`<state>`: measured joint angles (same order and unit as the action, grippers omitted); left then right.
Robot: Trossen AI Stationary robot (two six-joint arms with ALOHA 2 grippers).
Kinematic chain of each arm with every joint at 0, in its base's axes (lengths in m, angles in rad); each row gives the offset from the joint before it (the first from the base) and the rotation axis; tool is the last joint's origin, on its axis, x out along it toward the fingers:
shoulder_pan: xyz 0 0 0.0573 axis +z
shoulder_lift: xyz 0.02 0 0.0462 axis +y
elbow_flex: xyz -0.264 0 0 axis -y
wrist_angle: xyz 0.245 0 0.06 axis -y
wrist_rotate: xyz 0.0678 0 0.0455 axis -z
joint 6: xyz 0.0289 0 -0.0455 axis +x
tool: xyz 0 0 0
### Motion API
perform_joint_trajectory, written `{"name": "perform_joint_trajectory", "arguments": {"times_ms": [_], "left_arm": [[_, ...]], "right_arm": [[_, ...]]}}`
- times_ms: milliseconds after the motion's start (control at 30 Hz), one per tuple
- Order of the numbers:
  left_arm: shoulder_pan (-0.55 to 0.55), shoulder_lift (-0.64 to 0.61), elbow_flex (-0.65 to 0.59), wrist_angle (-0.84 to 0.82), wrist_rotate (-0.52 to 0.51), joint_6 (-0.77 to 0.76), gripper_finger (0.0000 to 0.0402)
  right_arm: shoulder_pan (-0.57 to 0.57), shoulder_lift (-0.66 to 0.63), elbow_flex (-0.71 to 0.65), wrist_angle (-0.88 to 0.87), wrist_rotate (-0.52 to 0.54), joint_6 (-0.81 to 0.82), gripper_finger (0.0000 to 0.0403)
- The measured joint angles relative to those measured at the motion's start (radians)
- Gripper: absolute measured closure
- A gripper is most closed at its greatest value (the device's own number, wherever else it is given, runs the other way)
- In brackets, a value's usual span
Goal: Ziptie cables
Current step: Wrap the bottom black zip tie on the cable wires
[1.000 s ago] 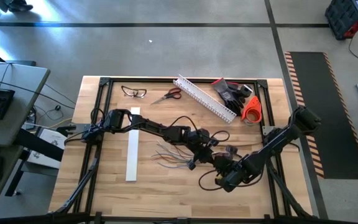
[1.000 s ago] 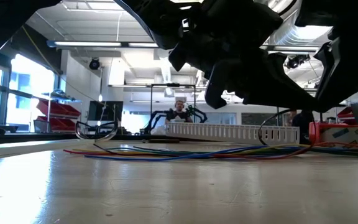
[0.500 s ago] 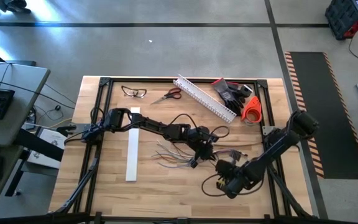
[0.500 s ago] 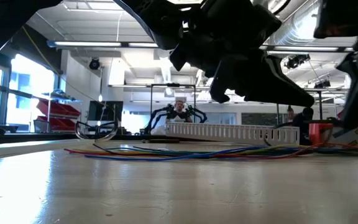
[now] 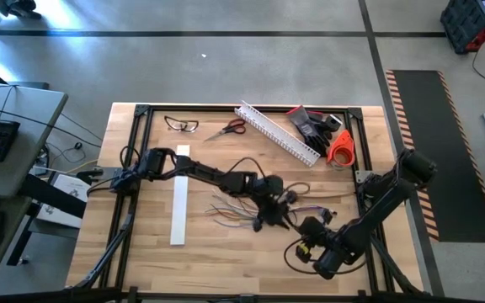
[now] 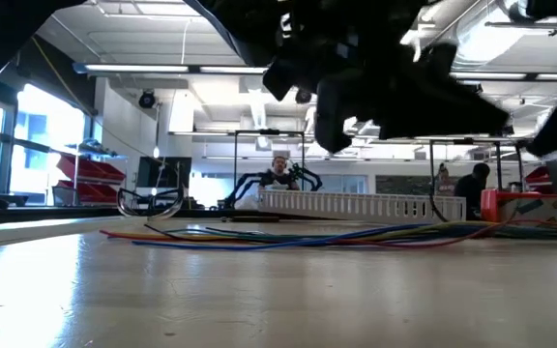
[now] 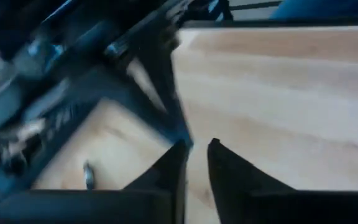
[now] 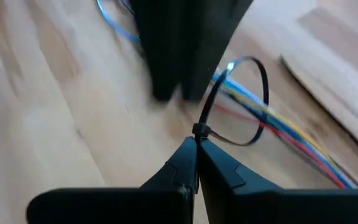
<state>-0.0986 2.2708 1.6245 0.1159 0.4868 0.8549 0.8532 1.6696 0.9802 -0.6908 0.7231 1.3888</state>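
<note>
The right gripper [image 8: 197, 146] has its fingers pinched tight on a ziptie [image 8: 229, 102], gripping just below the ziptie's head; the strip curls forward into a loop around the cables [image 8: 272, 124], which run across the wooden table [image 8: 55, 124] just ahead of the fingertips. From above, the right gripper [image 5: 304, 244] sits near the table's front edge, with the loose cables [image 5: 234, 210] fanned out beside the left gripper [image 5: 263, 220]. The left gripper's fingers [image 7: 225, 168] stand a small gap apart over bare wood, holding nothing. Compared with a second ago, the right arm has pulled back toward the front edge, and the left gripper has cracked open.
</note>
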Motion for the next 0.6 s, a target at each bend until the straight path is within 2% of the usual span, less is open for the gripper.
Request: {"name": "perform_joint_trajectory", "arguments": {"times_ms": [133, 233, 300, 433, 600], "left_arm": [[-0.027, 0.030, 0.000, 0.118, -0.020, 0.011, 0.0298], [-0.038, 0.049, 0.000, 0.177, -0.107, 0.009, 0.0274], [-0.042, 0.053, 0.000, 0.186, -0.109, 0.020, 0.0267], [-0.040, 0.055, 0.000, 0.178, -0.090, 0.021, 0.0275], [-0.034, 0.055, 0.000, 0.168, -0.045, 0.019, 0.0321]], "right_arm": [[0.005, -0.039, -0.031, 0.053, 0.020, 0.002, 0.0403], [0.018, -0.079, -0.108, 0.193, 0.028, -0.006, 0.0403], [0.033, -0.111, -0.166, 0.295, 0.049, -0.006, 0.0403], [0.047, -0.160, -0.281, 0.504, 0.088, -0.036, 0.0403], [0.045, -0.174, -0.381, 0.748, 0.079, -0.127, 0.0403]]}}
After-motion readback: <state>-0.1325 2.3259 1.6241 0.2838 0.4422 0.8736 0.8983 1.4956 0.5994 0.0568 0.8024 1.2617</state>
